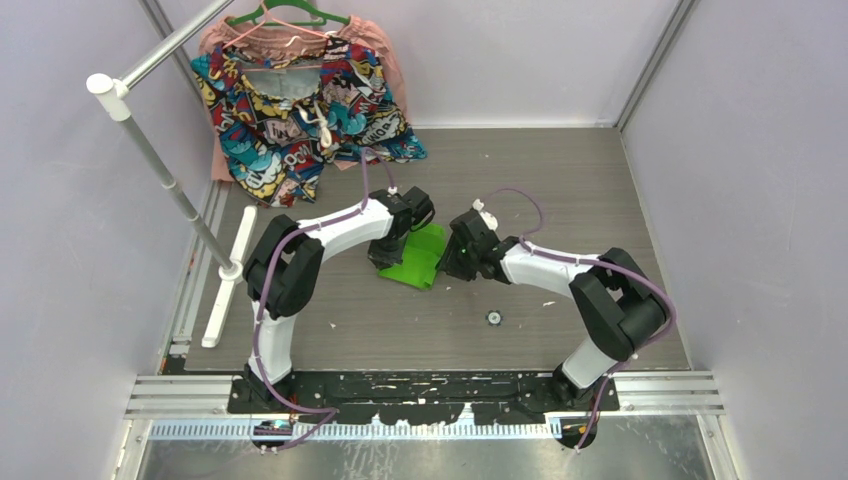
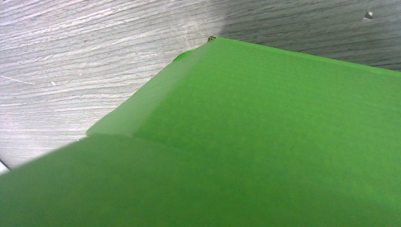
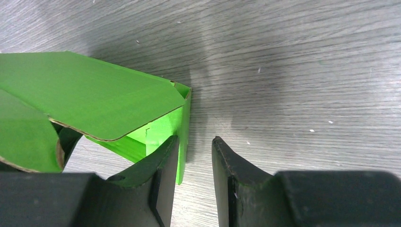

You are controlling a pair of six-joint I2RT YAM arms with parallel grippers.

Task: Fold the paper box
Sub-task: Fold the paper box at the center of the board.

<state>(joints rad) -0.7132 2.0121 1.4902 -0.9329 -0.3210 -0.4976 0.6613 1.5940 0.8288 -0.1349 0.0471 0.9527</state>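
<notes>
The paper box [image 1: 420,258] is bright lime-green card, partly folded, on the grey table between my two grippers. My left gripper [image 1: 386,256] is low at its left side. In the left wrist view the green card [image 2: 246,142] fills more than half the frame and hides the fingers. My right gripper [image 1: 456,262] is at the box's right side. In the right wrist view the box [image 3: 94,94] lies to the left with a flap over it. The right gripper [image 3: 195,142] is open with a narrow gap, and an upright box wall [image 3: 183,123] stands between the fingers against the left finger [image 3: 163,161].
A colourful patterned garment [image 1: 300,110] hangs on a green hanger at the back left, on a white rack pole [image 1: 165,170] with a white foot bar [image 1: 228,275]. A small dark round object [image 1: 493,318] lies on the table near the right arm.
</notes>
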